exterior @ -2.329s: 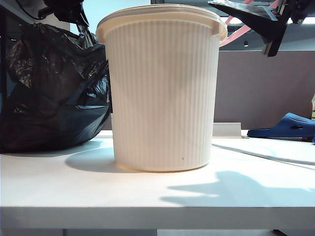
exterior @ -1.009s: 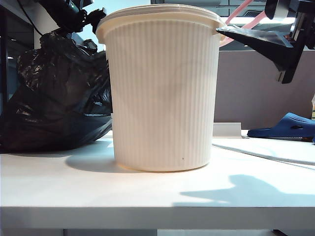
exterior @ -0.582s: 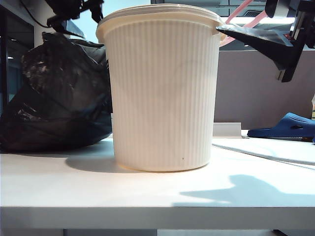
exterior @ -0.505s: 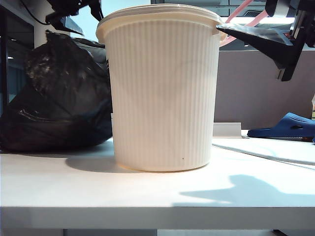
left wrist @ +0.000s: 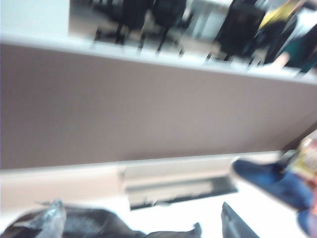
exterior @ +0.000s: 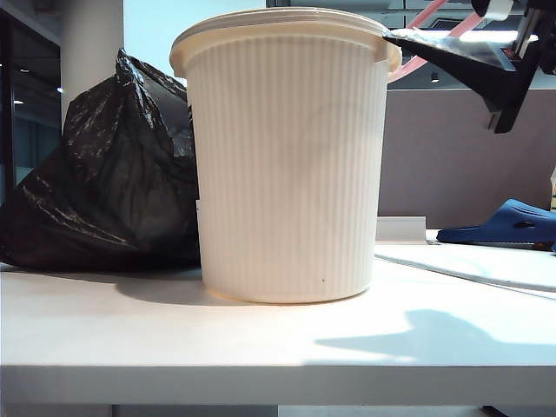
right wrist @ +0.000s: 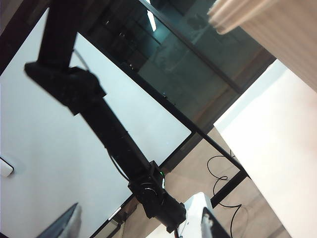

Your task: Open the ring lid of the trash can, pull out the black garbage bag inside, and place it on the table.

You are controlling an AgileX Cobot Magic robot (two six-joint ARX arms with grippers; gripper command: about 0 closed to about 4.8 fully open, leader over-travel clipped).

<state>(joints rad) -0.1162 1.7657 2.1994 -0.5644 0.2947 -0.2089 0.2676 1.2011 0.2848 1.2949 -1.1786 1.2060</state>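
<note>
Standing mid-table (exterior: 261,347), the trash can (exterior: 287,165) has the black garbage bag (exterior: 113,191) slumped against its left side, with bare white surface running to the thick front edge. The right gripper (exterior: 452,56) hovers at the rim, jaws apparently parted and empty; the ring lid (exterior: 426,22) arcs behind. The left gripper (left wrist: 233,225) is blurred, spread wide, holding nothing.

The right gripper (exterior: 417,43) is matte black, with a long flat wedge-shaped finger narrowing to a point and a blocky black mount behind it. In the left wrist view, a dark fingertip (left wrist: 233,225) of the left gripper shows, blurred.
</note>
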